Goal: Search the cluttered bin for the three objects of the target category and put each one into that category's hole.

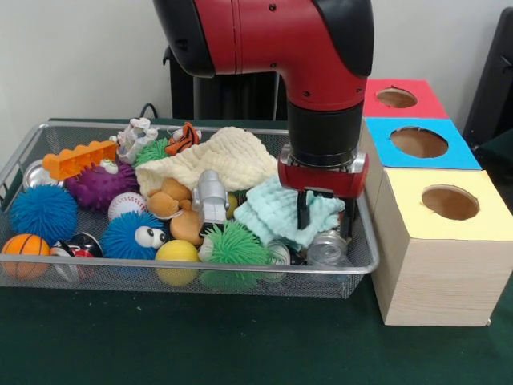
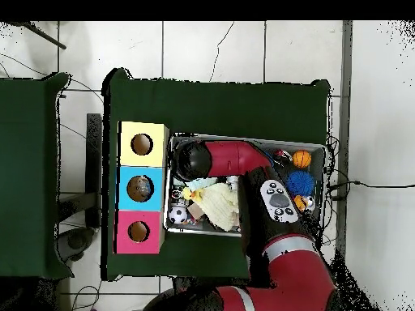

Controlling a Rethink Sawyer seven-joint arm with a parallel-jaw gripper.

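Observation:
The wire mesh bin (image 1: 362,265) stands on the green table and is full of toys and cloths; it also shows in the overhead view (image 2: 243,138). My gripper (image 1: 325,220) is low inside the bin's right end, fingers apart, straddling the edge of a mint cloth (image 1: 276,212). Just below it lies a shiny round thing (image 1: 327,249); I cannot tell whether it is clear plastic or a metal can. No clear bottle or cup shows plainly. The blue-topped box's hole (image 1: 418,142) is right of the bin, and also shows in the overhead view (image 2: 140,188). In the overhead view the arm hides the gripper.
A red-topped box (image 1: 396,98) stands behind the blue one and a yellow-topped box (image 1: 450,202) in front of it. The bin holds a cream cloth (image 1: 220,160), a purple spiky ball (image 1: 100,186), a blue fuzzy ball (image 1: 42,212), a green fuzzy ball (image 1: 234,241) and a silver can (image 1: 36,172).

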